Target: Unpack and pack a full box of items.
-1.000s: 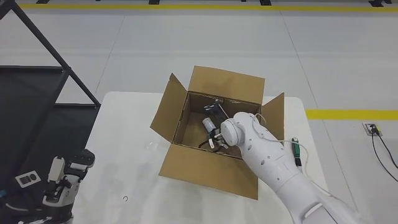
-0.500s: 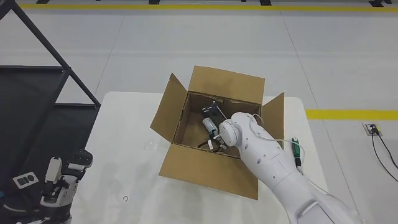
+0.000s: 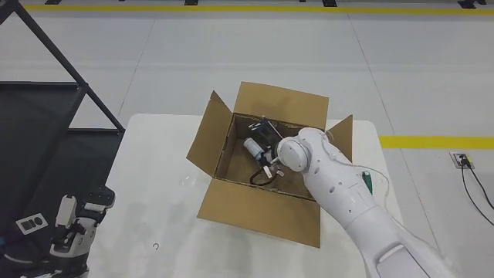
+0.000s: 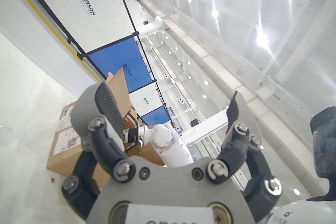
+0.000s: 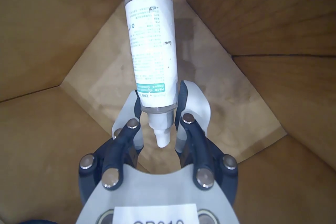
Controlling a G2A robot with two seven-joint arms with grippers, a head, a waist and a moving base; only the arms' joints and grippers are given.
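Note:
An open cardboard box [image 3: 262, 210] stands in the middle of the white table [image 3: 154, 201]. My right arm reaches into it from the right. In the right wrist view my right gripper [image 5: 158, 101] is shut on a white bottle [image 5: 151, 51] with a printed label, gripped near its neck, nozzle toward the wrist, above the bare box floor [image 5: 110, 83]. The top view has the bottle [image 3: 253, 147] held inside the box. My left gripper [image 4: 170, 101] is open and holds nothing; it points upward, off the table's left front corner [image 3: 77, 220].
A green and black item [image 3: 369, 181] lies on the table right of the box, partly behind my right arm. A small ring-shaped thing [image 3: 156, 246] sits near the front edge. A black metal frame [image 3: 54, 85] stands left of the table.
My right gripper has closed on the bottle, moving a little up and toward the box's back left. The left gripper shifted slightly left early on, then stayed still.

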